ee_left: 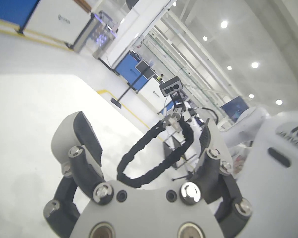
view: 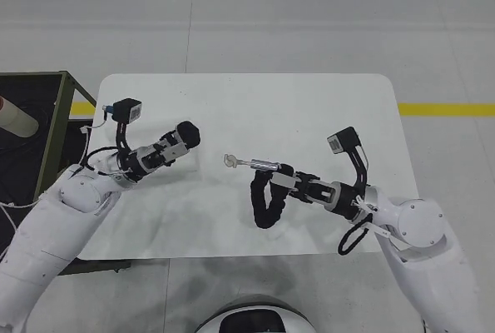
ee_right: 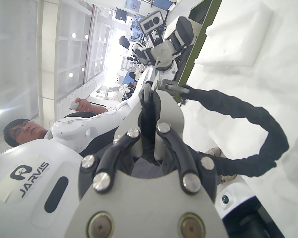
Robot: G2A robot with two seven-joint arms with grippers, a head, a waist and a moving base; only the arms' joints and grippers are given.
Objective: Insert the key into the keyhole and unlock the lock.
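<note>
white table (view: 230, 108), rounded corners; black lock cable loop (view: 256, 200) held well above it

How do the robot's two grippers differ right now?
The left gripper is open and empty; the right gripper is shut on the black cable lock. In the top view the left gripper is toward the left side of the white table, the right gripper near the middle. Both hover above it, pointing toward each other.

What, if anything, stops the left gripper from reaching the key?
Probably nothing, so yes: the left gripper is open and empty, the key juts toward it from the cable lock held by the right gripper, with bare table between.
</note>
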